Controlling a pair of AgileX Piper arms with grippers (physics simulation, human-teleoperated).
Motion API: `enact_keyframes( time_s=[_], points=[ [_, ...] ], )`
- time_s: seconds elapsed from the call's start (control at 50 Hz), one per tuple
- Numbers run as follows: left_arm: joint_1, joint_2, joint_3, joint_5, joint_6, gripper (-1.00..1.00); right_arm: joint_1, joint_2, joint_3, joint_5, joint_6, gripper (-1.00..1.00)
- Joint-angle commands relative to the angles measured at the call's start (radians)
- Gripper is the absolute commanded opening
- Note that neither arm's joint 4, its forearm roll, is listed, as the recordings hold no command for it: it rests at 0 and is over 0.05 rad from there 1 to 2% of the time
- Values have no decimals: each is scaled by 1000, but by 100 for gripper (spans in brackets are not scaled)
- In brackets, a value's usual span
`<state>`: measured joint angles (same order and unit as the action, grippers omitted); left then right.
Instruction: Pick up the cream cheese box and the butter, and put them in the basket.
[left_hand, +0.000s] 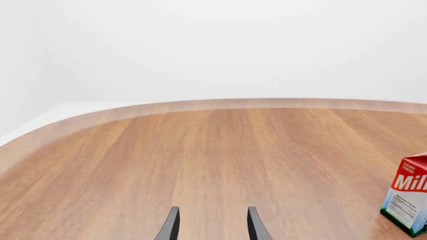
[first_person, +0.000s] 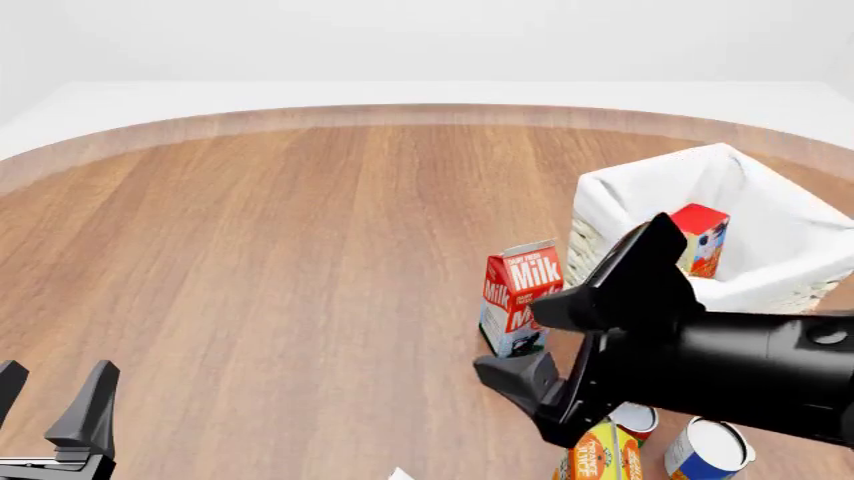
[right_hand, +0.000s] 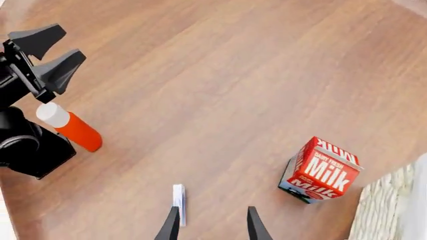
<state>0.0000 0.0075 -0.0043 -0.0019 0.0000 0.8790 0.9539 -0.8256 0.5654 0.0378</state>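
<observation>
The whitish wicker basket (first_person: 627, 200) with a white liner stands at the right. Inside it a carton with a red end and an orange side (first_person: 697, 237) leans upright; it looks like the butter, though I cannot read its label. A small flat white box (right_hand: 179, 200), possibly the cream cheese box, lies on the table, seen edge-on beside one finger of my right gripper (right_hand: 212, 225). That gripper (first_person: 514, 340) hangs open above the table, holding nothing. My left gripper (first_person: 47, 395) sits open and empty near the front left, far from both.
A red-and-white Milk carton (first_person: 521, 295) stands just left of the basket. An orange-yellow carton (first_person: 601, 455) and two cans (first_person: 707, 450) sit under the right arm. A red bottle with a white cap (right_hand: 73, 129) stands by the left arm.
</observation>
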Motion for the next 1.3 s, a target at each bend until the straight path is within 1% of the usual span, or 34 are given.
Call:
enact_keyframes(
  time_s=[0.02, 0.16, 0.42, 0.56, 0.6, 0.66, 0.68, 0.72, 0.9, 1.0, 1.08, 1.3],
  points=[
    [0, 0, 0, 0, 0, 100, 53, 60, -14, -12, 5, 100],
    [0, 0, 0, 0, 0, 100, 90, 107, -22, -34, 14, 100],
    [0, 0, 0, 0, 0, 100, 130, 183, -28, -81, 33, 100],
    [0, 0, 0, 0, 0, 100, 132, 221, -16, -118, 48, 100],
    [0, 0, 0, 0, 0, 100, 144, 240, -26, -115, 69, 100],
    [0, 0, 0, 0, 0, 100, 148, 266, -13, -143, 79, 100],
    [0, 0, 0, 0, 0, 100, 152, 266, -24, -128, 83, 100],
    [0, 0, 0, 0, 0, 100, 156, 284, -14, -146, 88, 100],
    [0, 0, 0, 0, 0, 100, 162, 318, -25, -137, 89, 100],
    [0, 0, 0, 0, 0, 100, 162, 352, 10, -182, 104, 100],
    [0, 0, 0, 0, 0, 100, 165, 371, 5, -185, 117, 100],
    [0, 0, 0, 0, 0, 100, 172, 435, 26, -238, 150, 100]
  ],
)
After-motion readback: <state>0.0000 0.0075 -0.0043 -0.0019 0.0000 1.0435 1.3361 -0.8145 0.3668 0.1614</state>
